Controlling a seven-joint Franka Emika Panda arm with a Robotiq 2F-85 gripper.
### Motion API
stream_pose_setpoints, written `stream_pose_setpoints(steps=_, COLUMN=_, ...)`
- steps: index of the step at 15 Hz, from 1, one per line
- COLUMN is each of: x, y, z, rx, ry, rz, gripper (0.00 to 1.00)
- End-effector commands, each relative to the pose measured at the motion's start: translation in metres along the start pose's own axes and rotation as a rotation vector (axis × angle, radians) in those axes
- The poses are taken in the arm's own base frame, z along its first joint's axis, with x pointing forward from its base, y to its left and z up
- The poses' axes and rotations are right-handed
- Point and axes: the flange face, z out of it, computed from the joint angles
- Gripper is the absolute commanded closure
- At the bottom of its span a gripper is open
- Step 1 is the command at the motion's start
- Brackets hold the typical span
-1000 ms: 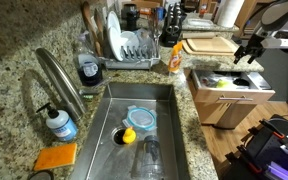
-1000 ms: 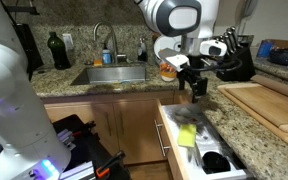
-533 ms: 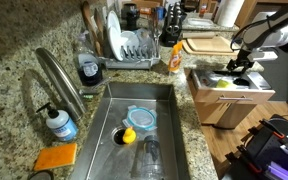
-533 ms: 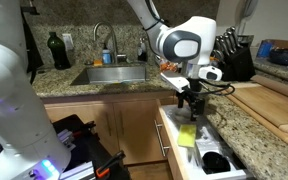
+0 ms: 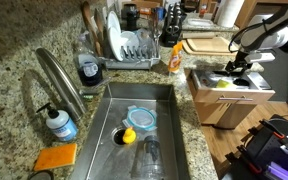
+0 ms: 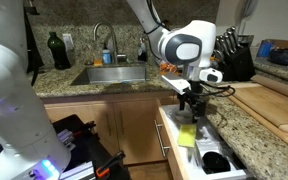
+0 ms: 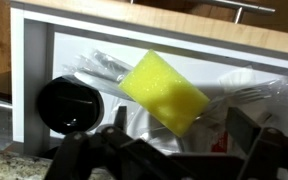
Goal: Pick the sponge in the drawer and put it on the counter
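The sponge [image 7: 164, 92], a small yellow block, lies tilted on clear-wrapped white things in the open light-wood drawer [image 7: 29, 80]. It also shows in both exterior views [image 5: 222, 84] [image 6: 187, 135], and so does the drawer [image 5: 206, 100] [image 6: 170, 148]. My gripper [image 7: 179, 150] is open and hovers just above the sponge, with one finger on each side and neither touching it. In both exterior views the gripper [image 5: 238, 68] [image 6: 192, 108] hangs over the drawer. A dark round thing [image 7: 72, 105] lies left of the sponge. The granite counter [image 6: 239, 135] borders the drawer.
A pale wooden cutting board [image 6: 269, 100] and a knife block [image 6: 234, 58] are on the counter by the drawer. The sink [image 5: 109, 115] holds a round yellow thing [image 5: 128, 135]. A flat orange sponge [image 5: 55, 157] and a dish rack [image 5: 129, 48] are near it.
A second ago my gripper was higher, at counter level. It has come down over the drawer and has barely moved in the last half second.
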Motion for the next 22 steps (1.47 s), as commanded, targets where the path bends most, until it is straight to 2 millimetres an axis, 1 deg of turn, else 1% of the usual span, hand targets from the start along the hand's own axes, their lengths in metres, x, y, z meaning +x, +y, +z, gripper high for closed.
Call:
stream_pose_setpoints(steps=1, x=0.018, y=0.010, z=0.035, rx=-0.050, ry=0.011, rz=0.032, gripper=0.00)
stream_pose_setpoints(steps=5, x=0.028, y=0.008, z=0.062, rx=-0.078, ry=-0.027, rz=0.025, gripper=0.00)
stream_pose_setpoints(steps=7, x=0.032, y=0.006, z=0.070, rx=-0.074, ry=-0.056, rz=0.015, gripper=0.00)
stream_pose_setpoints(steps=10, x=0.037, y=0.004, z=0.077, rx=-0.074, ry=-0.086, rz=-0.002, gripper=0.00)
stream_pose_setpoints(steps=16, x=0.045, y=0.005, z=0.080, rx=-0.052, ry=-0.157, rz=-0.012, gripper=0.00)
stream_pose_setpoints(steps=17, x=0.046, y=0.007, z=0.079, rx=-0.050, ry=-0.169, rz=0.004, gripper=0.00)
stream_pose_setpoints(steps=18, x=0.046, y=0.008, z=0.074, rx=-0.038, ry=-0.181, rz=0.019, gripper=0.00)
stream_pose_setpoints(steps=19, x=0.041, y=0.003, z=0.076, rx=-0.068, ry=-0.149, rz=0.009, gripper=0.00)
stream_pose_setpoints(steps=22, x=0.044, y=0.007, z=0.073, rx=-0.061, ry=-0.161, rz=0.021, gripper=0.00)
